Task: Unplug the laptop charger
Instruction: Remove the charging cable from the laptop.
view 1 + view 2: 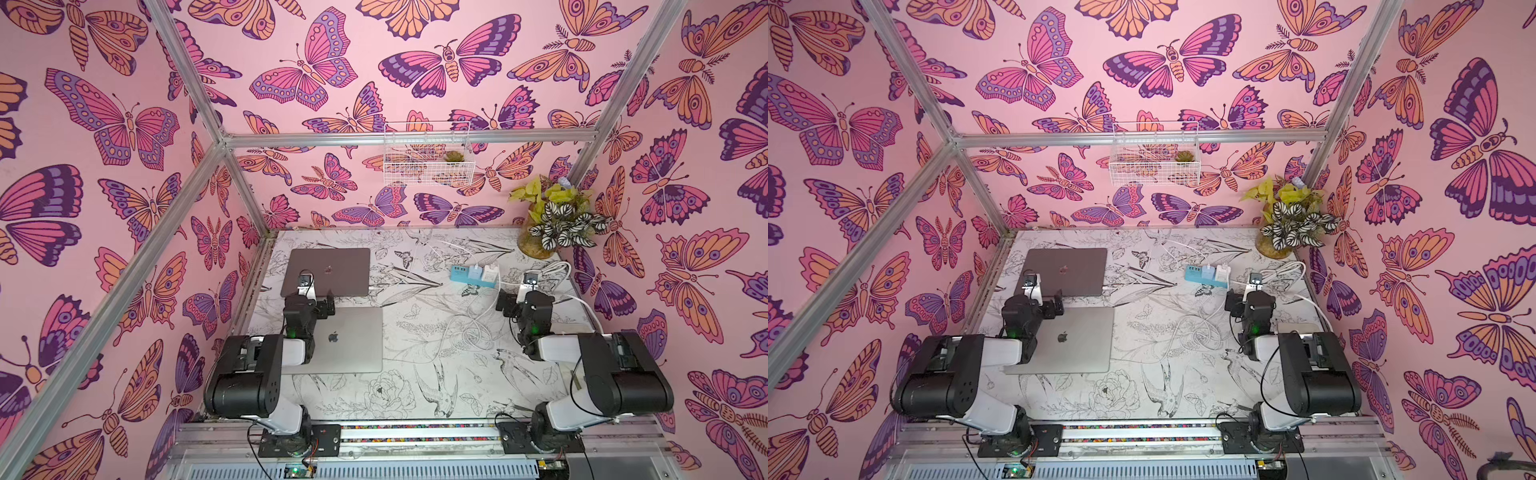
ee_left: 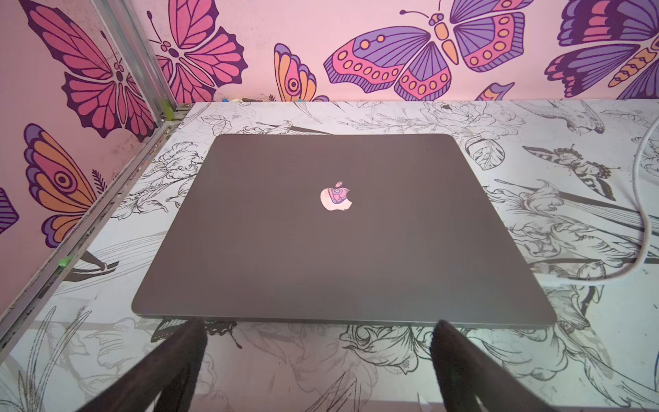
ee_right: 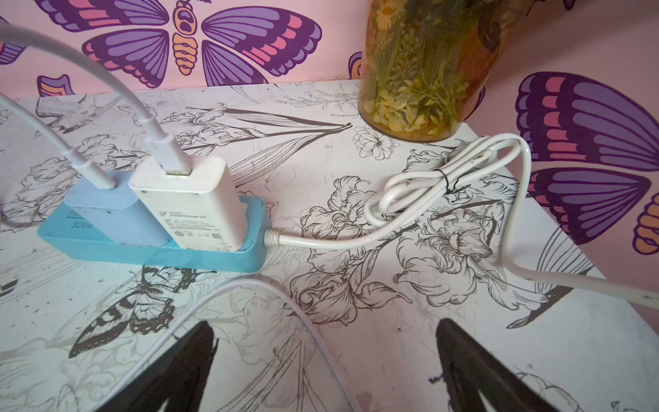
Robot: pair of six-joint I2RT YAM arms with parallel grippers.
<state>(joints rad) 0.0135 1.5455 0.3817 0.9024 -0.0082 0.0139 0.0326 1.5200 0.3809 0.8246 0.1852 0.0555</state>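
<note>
- The table [image 1: 415,395] carries two laptops on its left side: the far laptop [image 1: 328,270] near the back wall and the near laptop [image 1: 349,340] just in front of it.
- A cable [image 2: 642,232] meets the far laptop's right edge.
- The power strip [image 1: 473,282] lies right of centre, toward the back.
- On the strip stand the end charger [image 3: 192,203], by the strip's cord end, and the second charger [image 3: 110,210], touching it.
- A bundled cord [image 3: 445,178] lies right of the strip.
- A loose cable coil [image 1: 473,332] lies in front of the strip.
- The vase [image 1: 536,245] stands in the back right corner.
- A wire basket [image 1: 428,166] hangs on the back wall, above the table.
</note>
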